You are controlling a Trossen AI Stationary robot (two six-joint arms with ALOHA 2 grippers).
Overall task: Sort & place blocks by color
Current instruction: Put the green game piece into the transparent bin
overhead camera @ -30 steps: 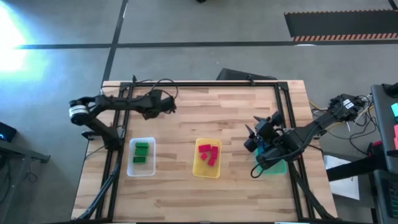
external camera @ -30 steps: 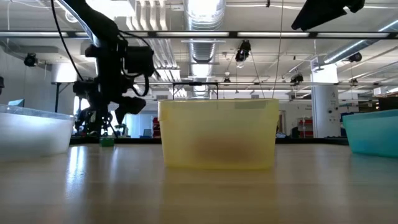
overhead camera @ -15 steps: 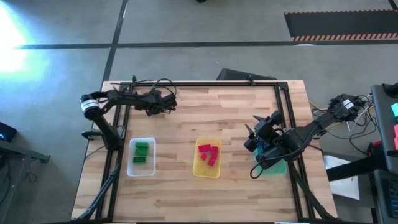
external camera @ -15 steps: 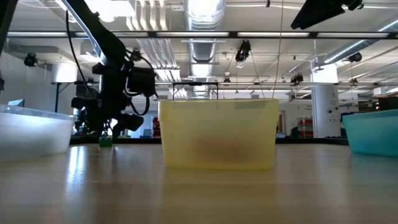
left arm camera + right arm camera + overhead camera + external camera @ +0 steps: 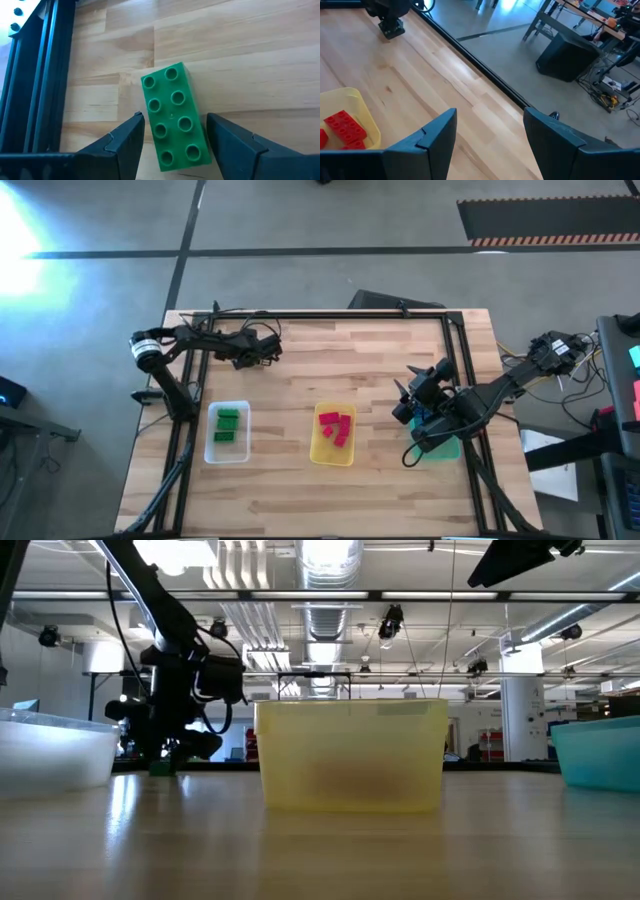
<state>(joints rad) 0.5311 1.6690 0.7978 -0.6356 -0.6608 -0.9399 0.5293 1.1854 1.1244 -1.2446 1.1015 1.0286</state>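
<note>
Wood table (image 5: 380,360) far-left edge, left claw (image 5: 172,142) spread astride green block (image 5: 175,117), prob. untouched, right claw (image 5: 487,137) spread, idle.

Robotics lab or industrial workshop. Evidence: polished concrete floor (image 5: 330,220) with hazard-striped mat (image 5: 548,222); exposed ceiling ducts (image 5: 328,615) and strip lights; butcher-block table (image 5: 370,370) in black frame; cabled equipment bench (image 5: 600,30) beyond; black case (image 5: 563,56) on floor.
</note>
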